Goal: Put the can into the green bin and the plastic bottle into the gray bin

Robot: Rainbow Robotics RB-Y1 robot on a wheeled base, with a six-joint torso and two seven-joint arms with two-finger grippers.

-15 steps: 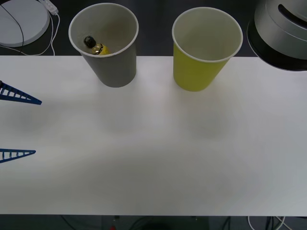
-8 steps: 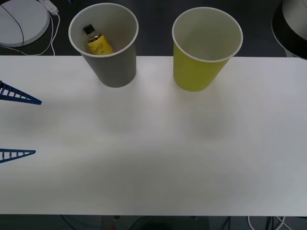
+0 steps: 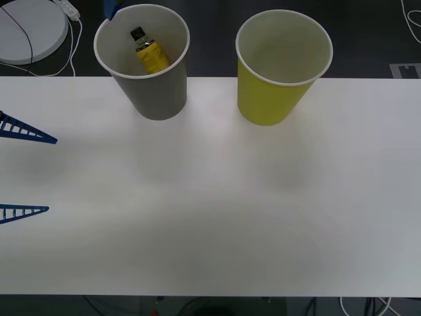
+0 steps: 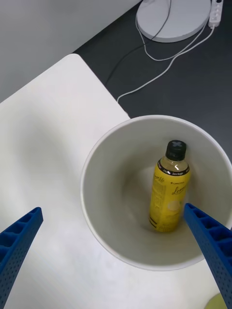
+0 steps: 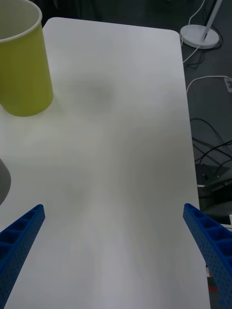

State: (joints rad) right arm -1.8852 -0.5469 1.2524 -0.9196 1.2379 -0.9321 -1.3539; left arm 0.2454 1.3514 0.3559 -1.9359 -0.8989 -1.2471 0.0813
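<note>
White table (image 3: 217, 217) fills the scene, its far edge meeting a dark floor where a round white lamp base (image 3: 29, 26) sits with a thin cable trailing from it. Two large paper cups stand near that far edge, well apart from each other: the gray bin (image 3: 152, 92) toward the robot's left and the green bin (image 3: 273, 99) toward its right, both upright. Inside the gray bin the plastic bottle (image 3: 150, 51) leans against the inner wall, black cap up, yellow label facing outward; the right wrist view looks straight down on it (image 4: 171, 193) resting on the cup's pale bottom. The green bin's white inside shows nothing in it.

The right gripper (image 4: 116, 256) hangs above the gray bin (image 4: 116, 159), its blue ribbed fingers (image 4: 210, 239) spread wide to either side of the rim and grasping nothing. The left gripper (image 3: 10, 168) waits at the table's left edge, fingers likewise parted and released over bare tabletop, with the green bin (image 5: 21, 72) standing well ahead of it in the left wrist view
</note>
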